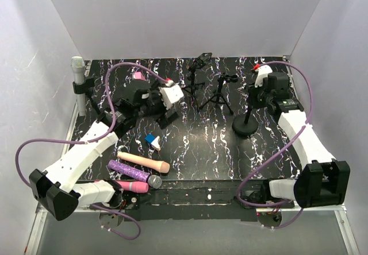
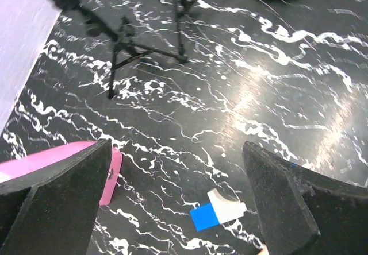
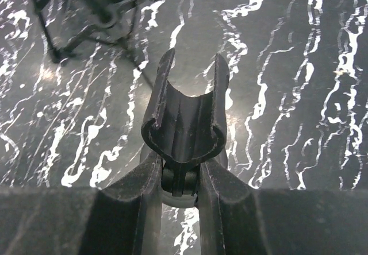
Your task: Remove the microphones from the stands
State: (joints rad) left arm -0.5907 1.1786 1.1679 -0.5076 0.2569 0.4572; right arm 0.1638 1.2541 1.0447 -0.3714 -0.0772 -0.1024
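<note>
Nearest the arm bases, well to the near left of the black round-based microphone stand point(image 1: 245, 127), three handheld microphones lie loose on the black white-veined marble tabletop point(image 1: 201, 146): a peach one point(image 1: 144, 162), a purple glitter one with a grey mesh head point(image 1: 140, 182) and a pink one. A small blue and white block point(image 1: 152, 140) lies left of the stand. The right end effector point(image 3: 181, 177) is pressed together on the joint just under the stand's black U-shaped plastic clip point(image 3: 184, 123), probably to move the stand itself. The clip is empty, so the removal looks done. The left end effector point(image 2: 177, 151), left of the stand, is spread wide and holds nothing. A pink rounded object point(image 2: 52, 160) lies well below one finger, and they do not touch. It is likely the task's microphone, out of the clip and down on the tabletop. Beyond, far left of the stand, are two small black tripods point(image 1: 220, 97) and a silver microphone point(image 1: 77, 71) upright in a holder.
</note>
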